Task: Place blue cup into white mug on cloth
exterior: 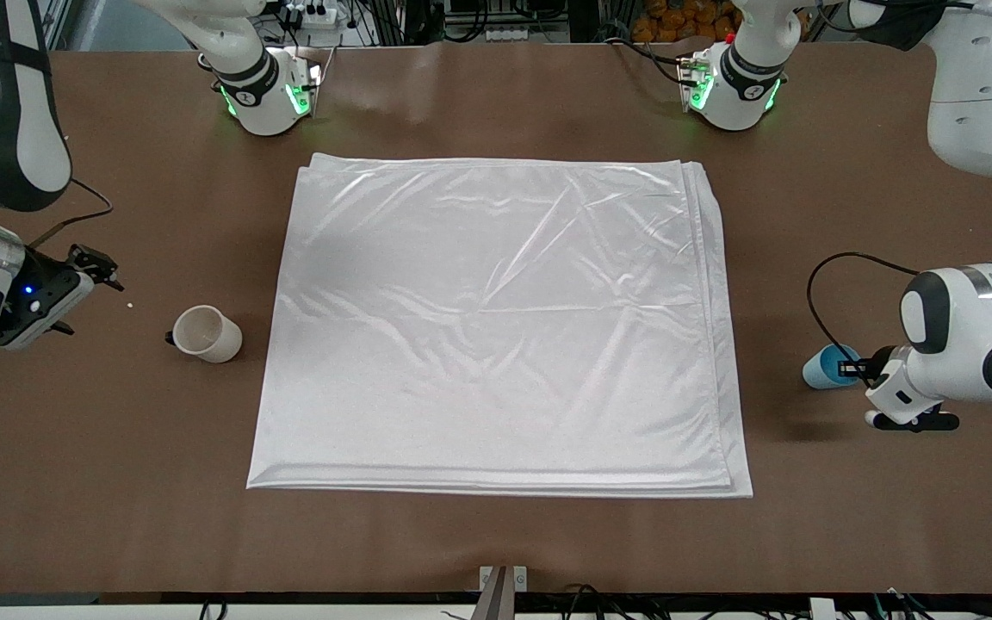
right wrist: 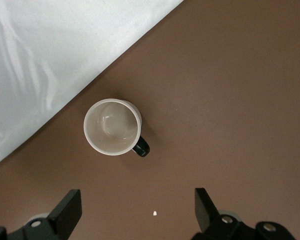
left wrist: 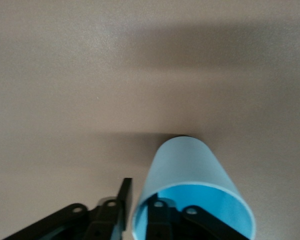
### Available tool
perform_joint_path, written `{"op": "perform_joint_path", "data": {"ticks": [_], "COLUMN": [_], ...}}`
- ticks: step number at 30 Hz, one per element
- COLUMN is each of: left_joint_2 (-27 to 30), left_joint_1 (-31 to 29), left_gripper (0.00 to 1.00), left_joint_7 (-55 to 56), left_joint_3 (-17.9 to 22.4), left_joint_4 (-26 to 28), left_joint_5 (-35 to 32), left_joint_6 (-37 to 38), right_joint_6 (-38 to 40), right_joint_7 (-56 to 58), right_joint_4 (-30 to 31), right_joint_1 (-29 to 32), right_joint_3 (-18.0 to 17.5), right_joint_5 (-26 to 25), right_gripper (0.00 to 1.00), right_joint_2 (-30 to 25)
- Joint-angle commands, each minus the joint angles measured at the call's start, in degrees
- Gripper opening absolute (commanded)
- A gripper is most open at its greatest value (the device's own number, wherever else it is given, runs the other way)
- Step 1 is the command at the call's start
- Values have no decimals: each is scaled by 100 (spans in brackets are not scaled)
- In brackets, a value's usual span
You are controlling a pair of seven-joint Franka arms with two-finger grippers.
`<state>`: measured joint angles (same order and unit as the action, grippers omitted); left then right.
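Standing upright on the bare table (exterior: 496, 534) toward the left arm's end, the blue cup (exterior: 825, 366) is off the cloth (exterior: 496, 327), just beside that sheet's edge, with its mouth turned up to the left gripper (exterior: 858, 370). The left wrist view shows one finger (left wrist: 162, 217) reaching inside the cup's (left wrist: 190, 190) rim and the other finger (left wrist: 122, 200) outside the wall — the jaws straddle the wall, but whether they press on it I cannot tell.

Toward the right arm's end, the mug (exterior: 207, 333) stands upright on the table, also off the cloth and near its edge, with its black handle pointing away from the sheet. The right wrist view looks down into the mug (right wrist: 112, 127); a corner of the cloth (right wrist: 50, 60) shows beside it, and a small white speck (right wrist: 154, 213) lies on the table close by. The right gripper (exterior: 96, 271) hangs over bare table next to the mug — its fingers (right wrist: 65, 212) are spread wide and hold nothing.

The cloth lies flat in the middle of the table, lightly wrinkled, with nothing on it.
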<state>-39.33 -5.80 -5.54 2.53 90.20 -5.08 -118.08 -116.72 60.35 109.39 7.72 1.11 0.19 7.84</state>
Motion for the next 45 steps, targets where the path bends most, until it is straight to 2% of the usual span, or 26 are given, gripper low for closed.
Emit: {"op": "perform_joint_path", "data": {"ticks": [1, 6, 14, 19, 26, 39, 45], "left_joint_2": [22, 118, 426, 523, 602, 997, 1243], "left_joint_1": [-9, 44, -9, 9, -17, 0, 9], "left_gripper": [0, 0, 0, 0, 0, 0, 0], "left_joint_7": [-35, -17, -88, -53, -53, 0, 114], "left_joint_3": [-42, -60, -86, -139, -157, -157, -165], "left_joint_4": [-82, -108, -108, -108, -108, -108, -108], "left_joint_5": [-63, -45, -37, 42, 175, 368, 526], "left_joint_6": [-22, -22, 5, 57, 136, 382, 637], "right_joint_6": [-202, -456, -755, -1044, -1923, -2205, -2443], "right_joint_7": [899, 1426, 2227, 2560, 3114, 3387, 3870], "right_joint_4": [30, 30, 65, 328, 900, 935, 953], "right_joint_1": [134, 125, 169, 178, 265, 327, 336], "right_joint_3": [-41, -41, -41, -41, -50, -59, -67], "right_joint_5": [-107, -300, -300, -300, -300, -283, -239], "right_gripper": [100, 100, 100, 100, 100, 100, 100], "right_joint_2": [165, 436, 815, 850, 921, 1307, 1571]}}
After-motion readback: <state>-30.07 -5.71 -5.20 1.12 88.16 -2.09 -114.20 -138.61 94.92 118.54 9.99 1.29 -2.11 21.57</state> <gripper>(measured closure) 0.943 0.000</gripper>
